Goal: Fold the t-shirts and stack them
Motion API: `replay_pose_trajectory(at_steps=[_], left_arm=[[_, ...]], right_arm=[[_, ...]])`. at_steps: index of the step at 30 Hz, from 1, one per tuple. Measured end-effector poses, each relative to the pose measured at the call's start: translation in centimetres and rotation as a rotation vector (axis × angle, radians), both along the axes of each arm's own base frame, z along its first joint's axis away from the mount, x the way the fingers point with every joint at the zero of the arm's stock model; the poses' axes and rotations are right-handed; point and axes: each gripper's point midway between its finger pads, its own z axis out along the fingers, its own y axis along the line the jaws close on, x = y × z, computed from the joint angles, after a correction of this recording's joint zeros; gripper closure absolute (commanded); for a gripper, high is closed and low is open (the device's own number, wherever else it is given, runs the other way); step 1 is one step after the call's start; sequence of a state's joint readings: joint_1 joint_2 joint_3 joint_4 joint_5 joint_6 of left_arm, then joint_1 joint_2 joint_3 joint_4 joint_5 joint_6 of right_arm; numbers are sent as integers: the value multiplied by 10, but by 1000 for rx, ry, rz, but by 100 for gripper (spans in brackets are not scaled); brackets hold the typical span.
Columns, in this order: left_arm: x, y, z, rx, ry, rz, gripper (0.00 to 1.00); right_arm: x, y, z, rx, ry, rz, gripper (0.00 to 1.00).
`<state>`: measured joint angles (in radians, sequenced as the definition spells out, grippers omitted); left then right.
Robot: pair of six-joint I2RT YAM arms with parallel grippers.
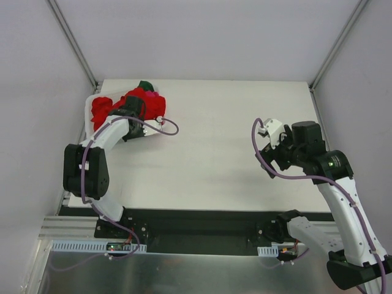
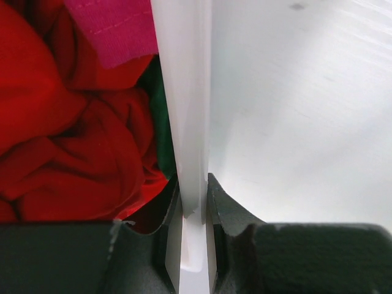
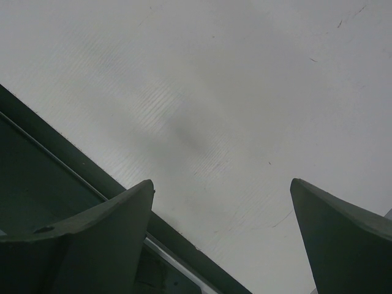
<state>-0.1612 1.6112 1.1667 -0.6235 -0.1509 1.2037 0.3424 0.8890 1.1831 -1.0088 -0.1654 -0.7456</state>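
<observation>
Top external view first: the left arm is stretched to the far left corner of the table [image 1: 214, 159], where the white basket [image 1: 87, 111] sits heaped with the t-shirts [image 1: 101, 110], mostly red, with a dark green shirt [image 1: 146, 85] poking out at the far end. The left gripper [image 1: 139, 109] is down at the near side of that heap. From up here the wrist hides its fingers, so I can't tell what it has. A purple cable [image 1: 166, 126] loops out over the table just beside it. Over on the right, the right gripper [image 1: 270, 131] hangs above the tabletop, well apart from the basket, with nothing in it. Left wrist view now, and this settles it: the two dark fingers [image 2: 160, 214] are pinched on the basket's white wall, one inside and one outside, so that's plastic in the grip, not cloth. The wall stands squarely between the two fingers. Inside, left of the wall, red shirts are bunched up with a magenta-pink shirt [image 2: 113, 30] at the top edge, and the green one is squeezed right against the wall. Right of the wall there is only table. Right wrist view: the jaws are spread wide, both fingers [image 3: 104, 233] framing white tabletop and holding nothing. A dark strip [image 3: 37, 165] runs along the lower left.
</observation>
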Motion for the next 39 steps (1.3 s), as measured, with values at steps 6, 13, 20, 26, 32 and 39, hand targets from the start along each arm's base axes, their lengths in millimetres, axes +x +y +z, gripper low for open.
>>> replay_pose_trajectory(at_steps=[6,13,20,26,32,39], left_arm=[[54,-11,8,21,-48,-145,100],[82,-26,20,55,-86,-224,35],[75,-2,35,91,-128,-127,1],[59,28,92,98,-236,78,1],[75,62,190,-39,-494,429,1],[76,-20,161,-305,-234,521,1]], right_arm=[[-1,-1,-1,-1,-1,-2,4],[-4,-2,-4,-3,1,-3,4],[-6,-3,-7,-8,3,1,4],[-6,-3,-7,-7,4,4,4],[-6,-2,-8,-5,9,7,4],[-5,-1,-11,-10,27,8,4]])
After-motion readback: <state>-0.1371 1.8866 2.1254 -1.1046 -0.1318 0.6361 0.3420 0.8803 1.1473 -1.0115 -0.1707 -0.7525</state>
